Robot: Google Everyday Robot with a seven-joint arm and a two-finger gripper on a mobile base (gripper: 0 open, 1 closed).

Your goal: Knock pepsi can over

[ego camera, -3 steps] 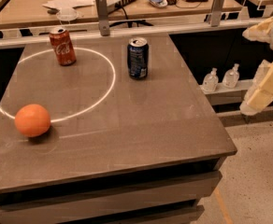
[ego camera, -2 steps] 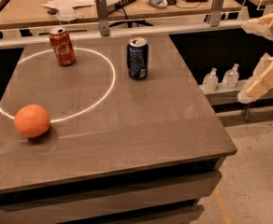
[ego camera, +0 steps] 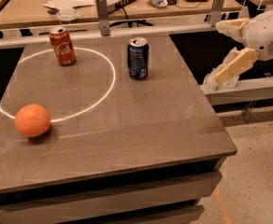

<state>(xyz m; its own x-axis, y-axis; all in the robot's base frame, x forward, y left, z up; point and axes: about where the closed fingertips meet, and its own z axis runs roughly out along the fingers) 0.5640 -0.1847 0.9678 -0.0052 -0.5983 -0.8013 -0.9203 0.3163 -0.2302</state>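
Observation:
The pepsi can (ego camera: 138, 58), dark blue with a silver top, stands upright on the grey-brown table (ego camera: 141, 125), near its back edge and just right of a white ring of light. My gripper (ego camera: 220, 50), with two cream fingers spread open and empty, hangs off the table's right side, about level with the can and well to its right. It touches nothing.
A red cola can (ego camera: 62, 46) stands upright at the back left. An orange (ego camera: 32, 120) lies at the front left on the ring. A metal rail (ego camera: 127, 29) with posts runs behind the table. A cluttered desk (ego camera: 127, 1) lies beyond, and water bottles (ego camera: 210, 82) sit at the right.
My gripper has moved left, closer to the table's right edge. The cans and the orange have not moved.

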